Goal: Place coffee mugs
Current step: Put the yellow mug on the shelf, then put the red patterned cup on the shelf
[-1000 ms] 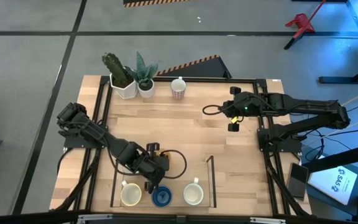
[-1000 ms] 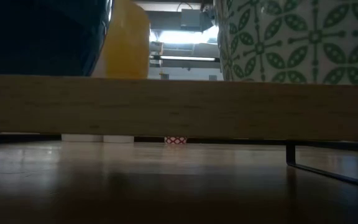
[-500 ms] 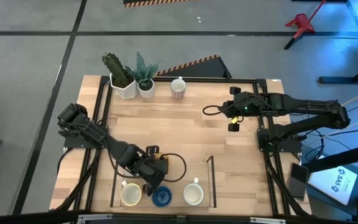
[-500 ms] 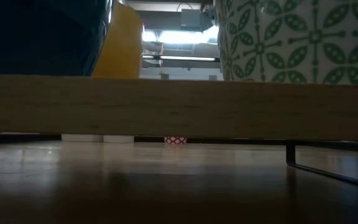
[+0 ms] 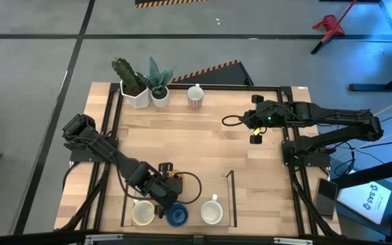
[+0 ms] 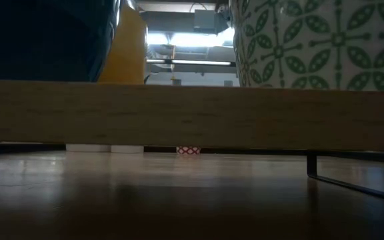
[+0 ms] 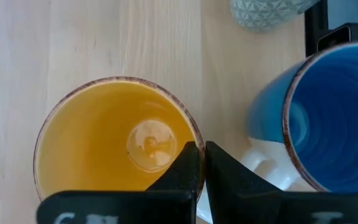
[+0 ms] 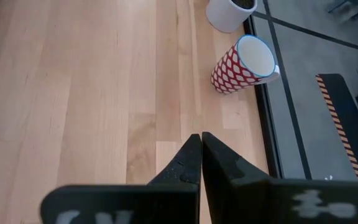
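Two mugs crowd my left gripper [image 7: 197,163]: orange mug [image 7: 114,140], rim pinched between my fingers, blue mug [image 7: 337,118] just beside. Both look empty; my right gripper [image 8: 196,155], clenched on nothing, hovers near the red-patterned mug [image 8: 244,64]

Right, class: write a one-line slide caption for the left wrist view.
Left gripper over the rim of the orange mug, blue mug alongside.

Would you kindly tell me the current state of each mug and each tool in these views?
Left tool: shut on the orange mug's rim.
Orange mug: mouth up, empty, gripped.
Blue mug: mouth up, empty, free.
Green-patterned mug: upright, free.
Red-patterned mug: mouth up, empty, free.
Right tool: shut, holding nothing.
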`<action>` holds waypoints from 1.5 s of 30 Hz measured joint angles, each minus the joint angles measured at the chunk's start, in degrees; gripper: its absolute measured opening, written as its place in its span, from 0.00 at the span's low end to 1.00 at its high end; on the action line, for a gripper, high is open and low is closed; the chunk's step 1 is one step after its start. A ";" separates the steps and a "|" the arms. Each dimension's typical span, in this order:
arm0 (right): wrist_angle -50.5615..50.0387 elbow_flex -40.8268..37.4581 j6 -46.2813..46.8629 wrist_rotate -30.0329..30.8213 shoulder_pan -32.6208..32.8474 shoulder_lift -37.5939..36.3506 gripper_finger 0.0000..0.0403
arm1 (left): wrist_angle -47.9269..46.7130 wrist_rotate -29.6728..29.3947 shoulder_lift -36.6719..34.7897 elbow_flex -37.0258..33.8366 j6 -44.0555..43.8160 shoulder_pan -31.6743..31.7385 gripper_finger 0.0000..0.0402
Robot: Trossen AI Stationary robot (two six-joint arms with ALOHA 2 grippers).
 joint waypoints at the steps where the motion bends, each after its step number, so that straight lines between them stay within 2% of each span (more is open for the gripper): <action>1: 0.00 0.01 0.00 0.01 0.00 0.00 0.00 | -0.05 -0.03 0.00 0.00 0.15 0.00 0.01; 11: 0.09 0.02 0.00 0.06 0.00 0.00 0.00 | 0.00 0.40 0.00 -0.02 1.11 0.05 0.02; 25: 0.11 0.02 0.00 0.10 0.00 -0.01 0.00 | 0.16 0.53 0.00 0.58 1.44 0.26 0.28; 29: 0.11 0.02 -0.02 0.10 0.00 -0.01 0.00 | -1.85 0.53 0.00 3.90 1.49 0.98 0.32; 38: 0.13 0.02 -0.22 0.10 0.00 0.01 0.00 | -16.93 0.49 -0.02 16.08 6.31 3.00 0.32; 40: 0.13 0.02 -0.22 0.10 -0.01 0.01 0.00 | -19.68 -2.59 -0.02 20.15 10.03 4.60 0.32; 42: 0.15 0.02 -0.20 0.60 0.00 0.00 0.00 | -21.20 -9.34 -0.02 23.95 14.08 7.06 0.32; 44: 0.15 0.04 -0.12 1.56 0.00 0.01 0.00 | -21.00 -14.55 -0.05 26.94 19.77 11.03 0.32; 45: 0.15 0.04 -0.13 1.87 -0.01 0.00 0.00 | -20.41 -15.19 -0.09 27.96 22.83 13.54 0.32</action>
